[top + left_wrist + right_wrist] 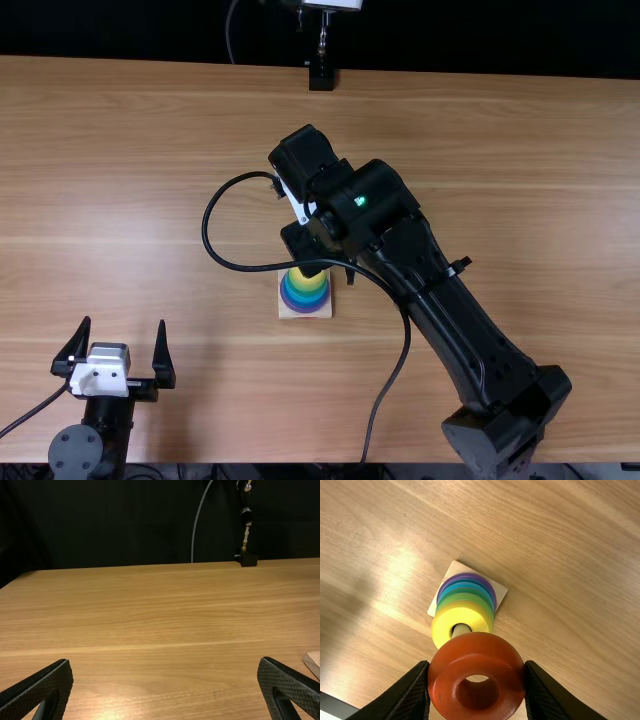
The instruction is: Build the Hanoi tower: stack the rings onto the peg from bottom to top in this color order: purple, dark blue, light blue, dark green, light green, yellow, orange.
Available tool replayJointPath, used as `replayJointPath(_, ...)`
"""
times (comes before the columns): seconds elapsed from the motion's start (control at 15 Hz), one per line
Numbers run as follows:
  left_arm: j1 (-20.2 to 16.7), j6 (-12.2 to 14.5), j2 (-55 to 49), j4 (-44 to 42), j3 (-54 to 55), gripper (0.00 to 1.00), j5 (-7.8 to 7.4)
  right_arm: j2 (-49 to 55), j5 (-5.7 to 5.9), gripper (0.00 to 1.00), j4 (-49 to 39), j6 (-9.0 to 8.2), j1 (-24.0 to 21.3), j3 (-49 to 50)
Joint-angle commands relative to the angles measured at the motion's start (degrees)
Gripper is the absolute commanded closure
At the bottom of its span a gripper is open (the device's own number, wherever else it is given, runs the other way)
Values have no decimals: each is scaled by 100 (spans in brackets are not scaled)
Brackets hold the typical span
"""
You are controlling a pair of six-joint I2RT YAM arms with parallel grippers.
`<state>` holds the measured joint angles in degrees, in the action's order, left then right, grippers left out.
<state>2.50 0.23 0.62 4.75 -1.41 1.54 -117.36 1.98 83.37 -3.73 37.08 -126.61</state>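
A: Status on the orange ring?
B: Right gripper has it, pinched by the rim between its 2 fingers, hole open.
A: Peg?
B: Upright, tip through the yellow ring. In the top view the stack is at centre frame, just below the right gripper's wrist. Base board flat on the table.
A: Ring over it?
B: Reads close, hole not on the peg. Right wrist view has the peg leaning toward the ring, slightly off the hole's centre, nearer 1 finger. Height gap: can't tell.
A: Axes?
B: Hole axis looks roughly along the peg, my read. Small sideways trim, then straight down, release. Off-centre, it catches the tip and cocks.
A: Left gripper?
B: Lower left of the top view, fingers spread, empty, well apart from the stack. Right is nearer; it's the right arm's job. Last ring, 1 placement to go.
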Motion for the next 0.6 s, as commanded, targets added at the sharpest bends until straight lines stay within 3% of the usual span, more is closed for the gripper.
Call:
replayJointPath(0.0, -66, 72, -62, 94, 141, 0, 57, 152, -19, 100, 11, -39, 27, 83)
replayJointPath(0.53, -66, 72, -62, 94, 141, 0, 57, 161, -19, 100, 33, -39, 124, 92)
